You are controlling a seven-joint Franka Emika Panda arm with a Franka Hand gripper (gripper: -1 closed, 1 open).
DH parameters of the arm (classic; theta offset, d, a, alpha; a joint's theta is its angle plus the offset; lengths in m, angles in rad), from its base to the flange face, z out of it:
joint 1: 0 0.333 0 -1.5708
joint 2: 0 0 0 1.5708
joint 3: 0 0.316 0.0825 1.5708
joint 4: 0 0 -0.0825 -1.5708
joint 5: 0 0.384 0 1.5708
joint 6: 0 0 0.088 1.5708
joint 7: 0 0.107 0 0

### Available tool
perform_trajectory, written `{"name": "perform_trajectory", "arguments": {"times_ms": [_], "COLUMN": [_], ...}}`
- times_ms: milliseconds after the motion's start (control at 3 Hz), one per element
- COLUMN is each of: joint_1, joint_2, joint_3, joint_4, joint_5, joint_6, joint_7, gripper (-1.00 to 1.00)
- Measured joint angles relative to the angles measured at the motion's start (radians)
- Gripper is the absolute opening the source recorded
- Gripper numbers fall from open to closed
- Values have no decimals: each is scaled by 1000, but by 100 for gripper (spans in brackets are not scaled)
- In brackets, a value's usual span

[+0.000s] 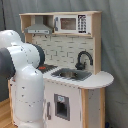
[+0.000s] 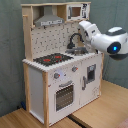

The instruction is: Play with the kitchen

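The kitchen [image 1: 75,95] [image 2: 45,82] is a white and light-wood toy unit standing upright in both exterior views. It has a black-red hob [image 2: 52,59], a silver sink [image 1: 72,75], a black faucet [image 1: 84,57] [image 2: 74,39], a hood [image 1: 39,27] and a microwave [image 1: 70,23]. The oven door [image 2: 64,95] sits closed below the knobs [image 2: 56,76]. In the second exterior view my white arm reaches in from the right, with the gripper [image 2: 83,25] end above the sink, just right of the faucet's top. In the first exterior view my arm's body [image 1: 22,75] hides the kitchen's left part.
A grey curtain [image 2: 10,50] hangs behind the kitchen. The unit stands on a wooden floor [image 2: 95,112]. In the first exterior view a rounded countertop [image 1: 100,79] juts out on the right.
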Motion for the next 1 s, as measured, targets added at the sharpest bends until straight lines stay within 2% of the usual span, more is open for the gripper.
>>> {"name": "perform_trajectory", "arguments": {"times_ms": [333,1000], "joint_1": [-3,-31], "joint_2": [0,0], "joint_3": [-4,-23], "joint_4": [72,183], "joint_5": [77,223], "joint_6": [-35,-81], "joint_7": [22,115], "gripper": [100,100]}}
